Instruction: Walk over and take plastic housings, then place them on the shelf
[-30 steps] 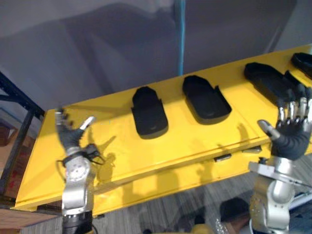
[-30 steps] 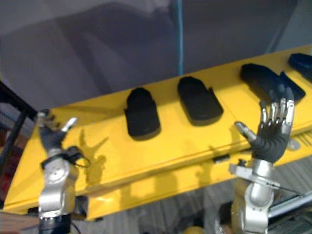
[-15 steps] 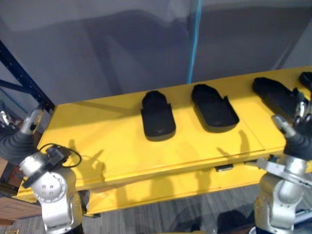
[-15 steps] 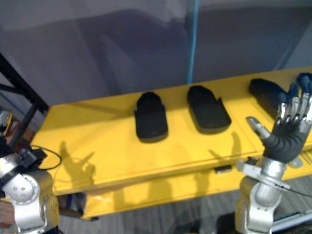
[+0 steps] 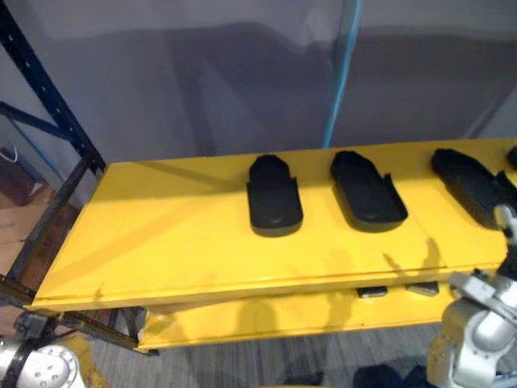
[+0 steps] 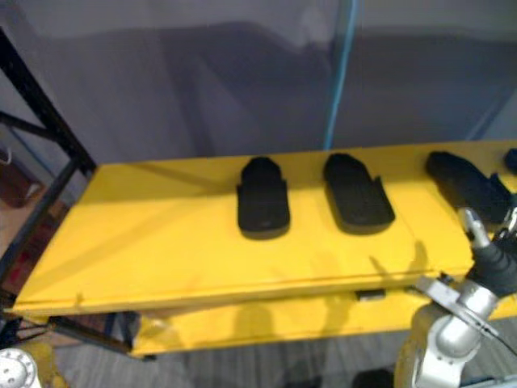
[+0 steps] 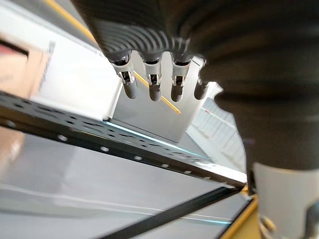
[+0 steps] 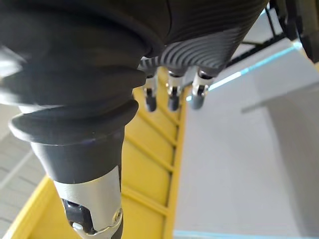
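On yellow table [image 5: 178,242] lie moulded housings [image 5: 275,198]; left robot hand [image 7: 149,30], right robot hand [image 8: 209,35] uncurled.

A yellow table [image 6: 161,242] carries black housings in a row, well apart: left housing [image 6: 262,198], middle housing [image 6: 358,192], right housing [image 6: 468,186]. The right hand [image 6: 494,263] is raised at the table's front edge, near the right housing, with its thumb up. A dark rack [image 6: 40,121] stands at the left.

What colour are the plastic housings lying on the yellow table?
The plastic housings are plain black, with no pattern; they show best in the left eye view.
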